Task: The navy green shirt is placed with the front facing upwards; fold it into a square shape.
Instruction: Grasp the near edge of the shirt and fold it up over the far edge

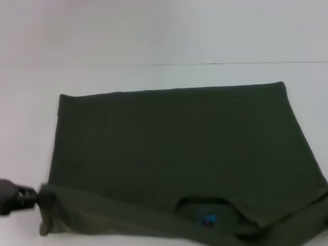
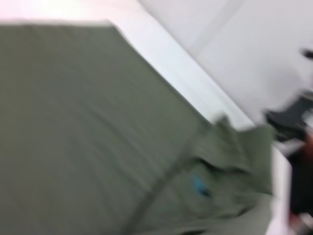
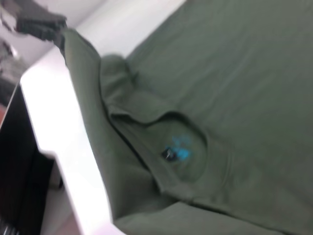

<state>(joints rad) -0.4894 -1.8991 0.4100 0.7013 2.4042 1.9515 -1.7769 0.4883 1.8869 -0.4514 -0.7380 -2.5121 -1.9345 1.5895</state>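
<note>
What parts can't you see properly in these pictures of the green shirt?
- The navy green shirt: its near right corner is cut off by the head view's edge.
- The front print: not visible in any view.
- The collar tag: only a blue smudge, too blurred to read.
- The left gripper at the shirt's near left corner: blurred, but it can be seen holding the cloth.
- The right gripper: not clearly seen in any view.

We see the shirt as soft, matt olive-green cloth, smooth across its flat panel and rumpled along the near folded edge, with a small blue tag inside the collar; the table beneath looks smooth, plain and white
</note>
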